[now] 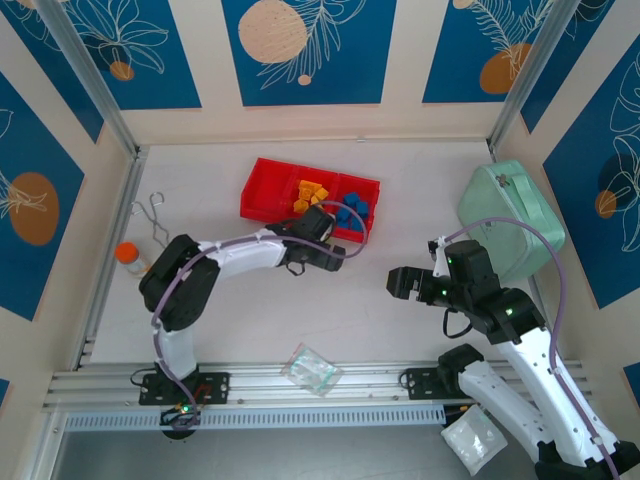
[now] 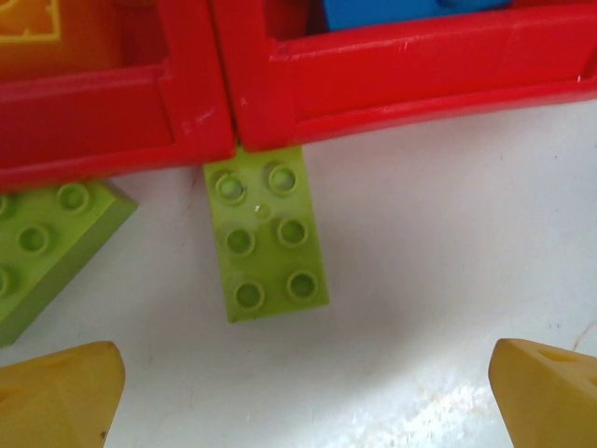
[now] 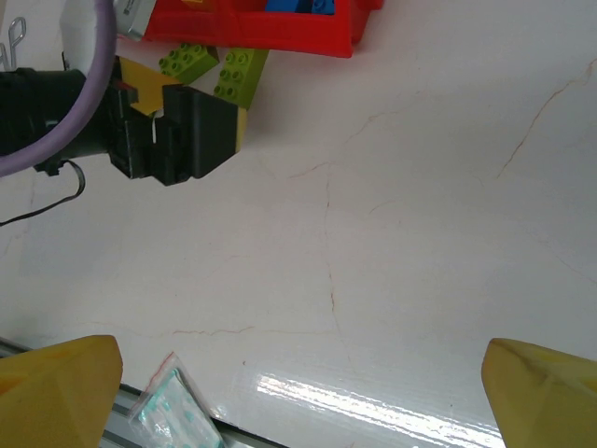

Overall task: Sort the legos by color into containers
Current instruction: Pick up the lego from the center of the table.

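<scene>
A long red tray (image 1: 262, 198) lies at the back of the table. Its middle compartment holds orange-yellow legos (image 1: 311, 193), its right one blue legos (image 1: 352, 212). Two lime green legos lie on the table against the tray's front wall (image 2: 373, 79): a six-stud brick (image 2: 266, 238) and another (image 2: 42, 247) to its left. My left gripper (image 2: 303, 392) is open just in front of the six-stud brick, with nothing between its fingers. My right gripper (image 1: 395, 282) is open over bare table, and its wrist view also catches the green legos (image 3: 241, 75).
A mint-green case (image 1: 510, 215) stands at the right. A clear plastic bag (image 1: 312, 368) lies near the front rail and another (image 1: 472, 440) below the right arm. An orange-capped bottle (image 1: 130, 257) and metal tongs (image 1: 152, 215) are at the left.
</scene>
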